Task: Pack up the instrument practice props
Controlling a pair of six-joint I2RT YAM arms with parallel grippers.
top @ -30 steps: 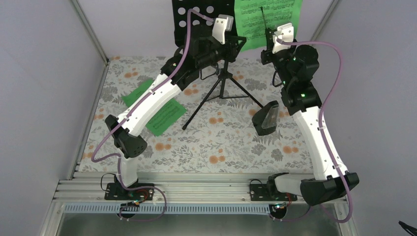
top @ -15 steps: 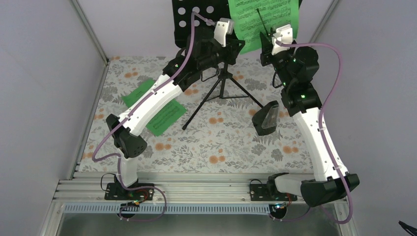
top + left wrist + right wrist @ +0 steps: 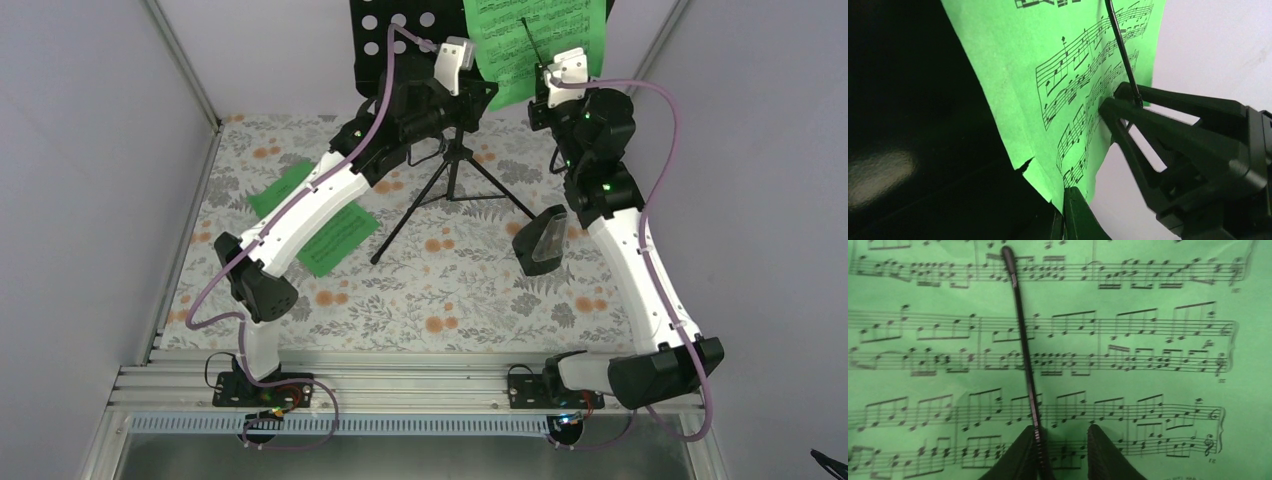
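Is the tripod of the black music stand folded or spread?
Spread: the legs of the music stand splay apart on the floral table.

The top edge of the overhead view cuts off the desk (image 3: 395,25) and the sheet (image 3: 535,40) on it. The left arm (image 3: 320,195) hides part of the flat sheets (image 3: 345,238). The right wrist view crops the sheet on every side, and its left part is blurred.
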